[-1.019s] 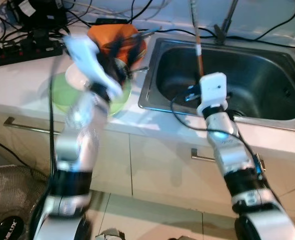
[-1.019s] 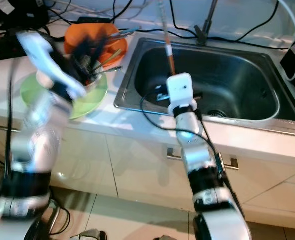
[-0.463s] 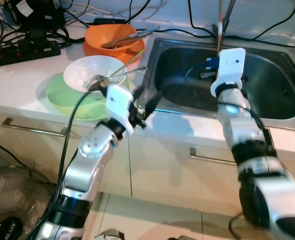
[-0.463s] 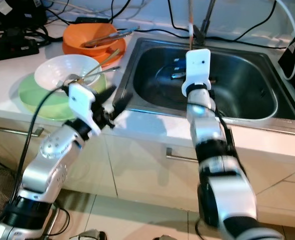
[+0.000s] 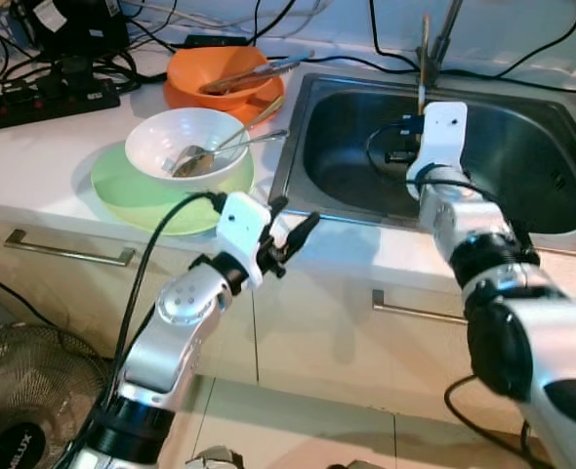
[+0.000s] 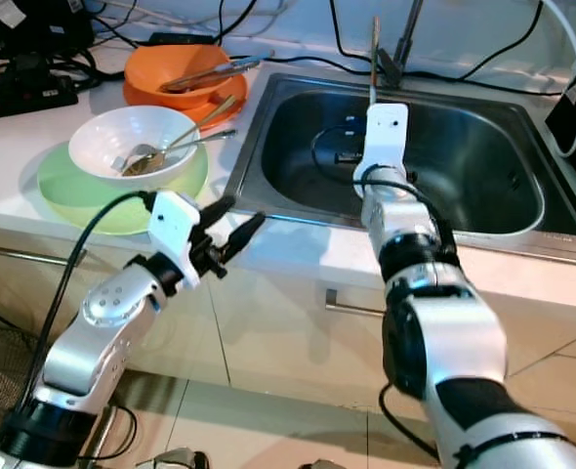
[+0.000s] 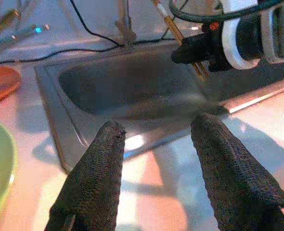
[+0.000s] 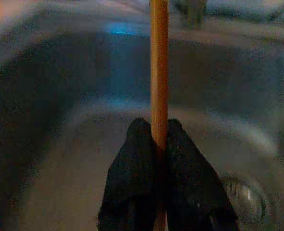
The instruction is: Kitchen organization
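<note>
Since a second ago, the left gripper (image 5: 293, 230) is seen withdrawn from the bowls at upper left to the counter edge at centre, fingers (image 7: 99, 168) spread and empty. An orange bowl (image 5: 225, 83), a white bowl (image 5: 185, 147) with spoons and a green plate (image 5: 137, 191) are found at upper left. Over the steel sink (image 5: 522, 147) at upper right, the right gripper (image 8: 154, 144), lowered slightly since then, is clamped on an upright orange stick (image 8: 159, 62)
</note>
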Tool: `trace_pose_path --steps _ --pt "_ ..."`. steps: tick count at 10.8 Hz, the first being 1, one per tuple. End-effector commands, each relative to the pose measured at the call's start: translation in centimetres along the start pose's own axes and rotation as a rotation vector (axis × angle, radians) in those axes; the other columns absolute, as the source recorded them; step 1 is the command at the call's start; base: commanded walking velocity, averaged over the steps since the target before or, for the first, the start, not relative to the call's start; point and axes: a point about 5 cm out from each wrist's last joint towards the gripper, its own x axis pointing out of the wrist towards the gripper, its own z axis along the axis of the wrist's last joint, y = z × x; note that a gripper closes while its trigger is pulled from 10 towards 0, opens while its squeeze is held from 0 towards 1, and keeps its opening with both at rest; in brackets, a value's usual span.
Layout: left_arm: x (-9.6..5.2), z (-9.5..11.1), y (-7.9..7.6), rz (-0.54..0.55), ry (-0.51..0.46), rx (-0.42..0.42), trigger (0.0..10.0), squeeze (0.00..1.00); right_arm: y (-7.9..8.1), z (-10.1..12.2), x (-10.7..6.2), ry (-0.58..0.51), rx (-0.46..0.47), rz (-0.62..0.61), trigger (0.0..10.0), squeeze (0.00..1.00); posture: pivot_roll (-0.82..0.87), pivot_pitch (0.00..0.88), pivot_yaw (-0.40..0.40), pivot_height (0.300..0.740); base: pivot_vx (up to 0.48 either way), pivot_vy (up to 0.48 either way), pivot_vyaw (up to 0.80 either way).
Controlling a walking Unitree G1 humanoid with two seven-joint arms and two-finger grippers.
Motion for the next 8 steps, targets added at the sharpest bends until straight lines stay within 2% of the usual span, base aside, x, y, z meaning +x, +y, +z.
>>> trace_pose_path --steps 1,3,6,8 --pt "-0.1 0.3 -0.5 -0.03 0.006 0.019 10.0 0.0 -0.4 0.5 0.1 0.023 0.024 -0.014 10.0 0.0 0.11 0.065 -0.048 0.74 0.0 0.0 0.0" --pt "-0.3 0.2 -0.5 -0.043 0.023 0.029 10.0 0.0 -0.1 -0.3 0.1 0.12 0.067 0.01 10.0 0.0 0.1 0.066 -0.049 0.74 0.0 0.0 0.0" --pt "-0.3 0.2 -0.8 -0.051 0.032 0.033 10.0 0.0 0.7 -1.3 0.0 0.196 0.114 0.042 10.0 0.0 0.11 0.071 -0.051 0.74 0.0 0.0 0.0" --pt "-0.3 0.2 -0.9 -0.053 0.04 0.029 10.0 0.0 1.2 -2.0 -0.2 0.238 0.104 0.064 10.0 0.0 0.12 0.077 -0.057 0.74 0.0 0.0 0.0"
